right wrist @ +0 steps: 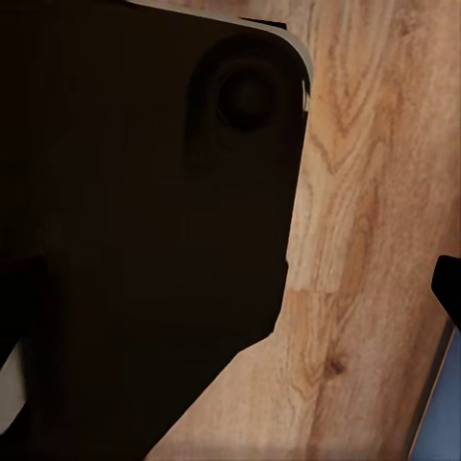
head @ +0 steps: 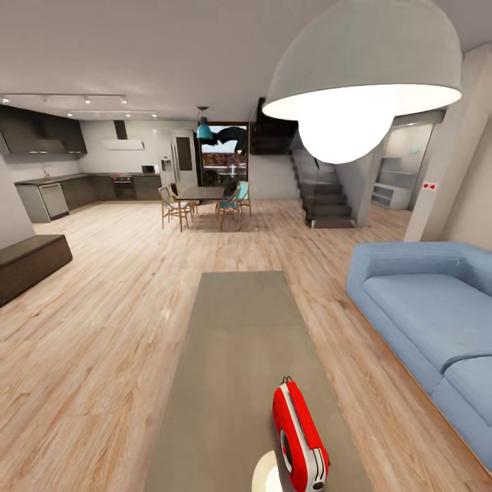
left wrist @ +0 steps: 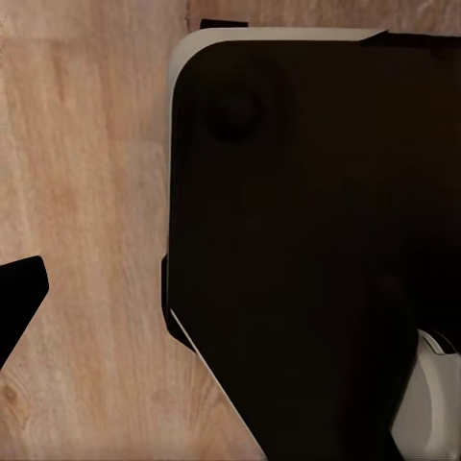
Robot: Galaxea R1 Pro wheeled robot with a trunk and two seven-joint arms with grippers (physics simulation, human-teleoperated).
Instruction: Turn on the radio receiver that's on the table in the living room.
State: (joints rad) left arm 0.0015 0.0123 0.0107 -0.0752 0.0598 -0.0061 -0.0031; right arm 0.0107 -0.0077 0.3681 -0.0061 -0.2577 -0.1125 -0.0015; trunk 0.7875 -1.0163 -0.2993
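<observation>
The red radio receiver (head: 298, 437) with white edges and a thin wire handle stands upright on the near end of the long grey-taupe table (head: 239, 328), low in the head view. Its red face with the round dial is turned left. The living room has a light plank floor (head: 116, 321). In the left wrist view one black fingertip (left wrist: 19, 303) sticks in from the edge over wood floor. The right wrist view likewise has one black fingertip (right wrist: 449, 288) at its edge. Nothing lies between either pair of fingers, which stand wide apart, both far from the radio.
A blue sofa (head: 424, 307) runs along the table's right side. A white dome lamp (head: 362, 68) hangs overhead. A dark bench (head: 31, 263) sits left; dining table and chairs (head: 201, 198), kitchen and stairs (head: 321, 198) lie far back. My dark base (left wrist: 307, 240) blocks both wrist views.
</observation>
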